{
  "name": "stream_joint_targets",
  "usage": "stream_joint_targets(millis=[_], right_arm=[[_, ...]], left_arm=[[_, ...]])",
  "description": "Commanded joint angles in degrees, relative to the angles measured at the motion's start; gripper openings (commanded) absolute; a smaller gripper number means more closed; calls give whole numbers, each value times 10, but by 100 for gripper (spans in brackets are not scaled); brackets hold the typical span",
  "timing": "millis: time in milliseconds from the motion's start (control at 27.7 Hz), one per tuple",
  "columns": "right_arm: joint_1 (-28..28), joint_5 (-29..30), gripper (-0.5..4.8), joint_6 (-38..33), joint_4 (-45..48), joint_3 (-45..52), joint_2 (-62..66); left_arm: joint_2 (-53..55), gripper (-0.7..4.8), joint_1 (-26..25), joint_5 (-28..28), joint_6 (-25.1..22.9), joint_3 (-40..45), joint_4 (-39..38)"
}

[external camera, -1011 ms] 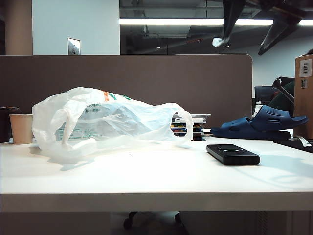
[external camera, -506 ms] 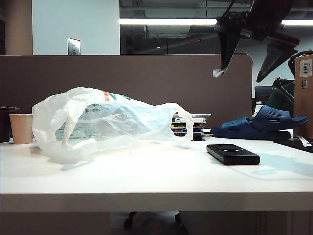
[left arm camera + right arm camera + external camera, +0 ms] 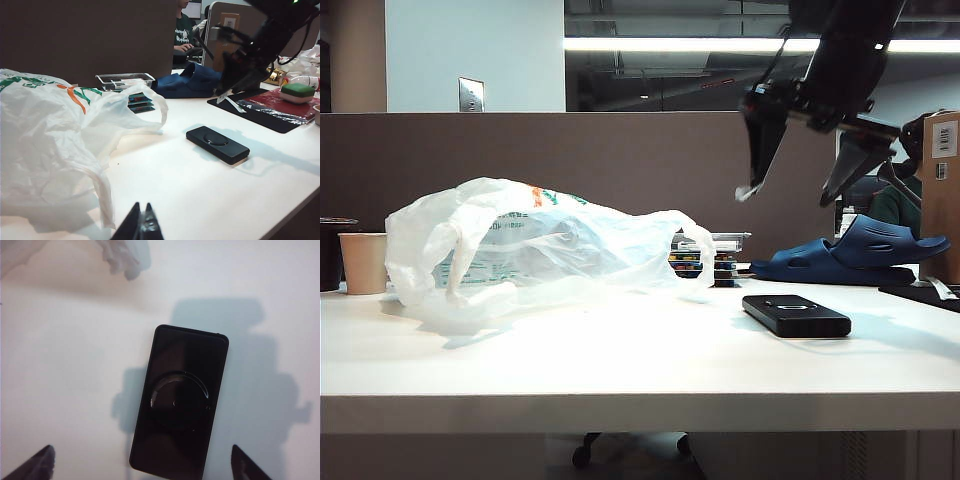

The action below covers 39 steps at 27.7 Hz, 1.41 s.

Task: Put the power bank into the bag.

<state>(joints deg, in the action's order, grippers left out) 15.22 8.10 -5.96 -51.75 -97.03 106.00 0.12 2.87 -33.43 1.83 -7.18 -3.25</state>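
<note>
While left gripper [image 3: 141,225], cropped, sits closed, right gripper [image 3: 798,190] gapes above power bank [image 3: 796,315]

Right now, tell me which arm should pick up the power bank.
The right. Its gripper hangs open directly above the power bank, fingers straddling it. The left gripper sits shut beside the bag.

office: brown desk partition [image 3: 580,170], ceiling strip light [image 3: 670,45], seated worker [image 3: 184,30] at keyboard.

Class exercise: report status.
Right gripper open above power bank. Left gripper shut, beside bag. Power bank flat on table, untouched. Path unobstructed.
</note>
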Motion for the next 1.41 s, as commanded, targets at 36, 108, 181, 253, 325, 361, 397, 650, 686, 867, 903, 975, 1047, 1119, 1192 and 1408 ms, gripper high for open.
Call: stream_joint_targets(millis=[36, 108, 181, 253, 325, 361, 397, 650, 686, 867, 903, 975, 1047, 1119, 1192, 1408], right_arm=[[10, -38, 479, -1, 9, -3, 13], [13, -66, 479, -1, 11, -3, 24], [20, -84, 479, -1, 10, -3, 34], [20, -86, 479, -7, 10, -3, 45], [23, -89, 479, -24, 12, -3, 54], [23, -92, 479, -36, 14, -3, 59], [24, -95, 479, -42, 15, -3, 64], [31, -94, 479, -65, 35, -3, 89], [32, -95, 479, -66, 38, -3, 93], [35, -95, 479, -80, 46, -3, 109], [36, -96, 479, -80, 48, -3, 117], [37, -103, 479, -80, 49, -3, 123], [38, -111, 479, -83, 54, -3, 128], [38, -119, 479, -91, 57, -3, 131], [38, -125, 479, -91, 58, -3, 136], [38, -125, 479, -91, 61, -3, 146]], left_arm=[[0, -6, -1, 0, 1, -2, 6], [0, -6, -1, 0, 1, -2, 6], [0, -6, -1, -1, 2, -2, 6], [0, -6, -1, -1, 1, -2, 6], [0, -6, -1, -1, 2, -2, 6], [0, -6, -1, -1, 2, -2, 6], [0, -6, -1, -1, 2, -2, 6], [0, -6, -1, -1, 2, -2, 6], [0, -6, -1, -1, 2, -2, 6], [0, -6, -1, -3, 2, -2, 6], [0, -6, -1, -3, 2, -2, 6], [0, -6, -1, -3, 2, -2, 7], [0, -6, -1, -3, 2, -2, 7], [0, -6, -1, -3, 2, -2, 7], [0, -6, -1, -3, 2, -2, 7], [0, -6, -1, -3, 2, -2, 7]])
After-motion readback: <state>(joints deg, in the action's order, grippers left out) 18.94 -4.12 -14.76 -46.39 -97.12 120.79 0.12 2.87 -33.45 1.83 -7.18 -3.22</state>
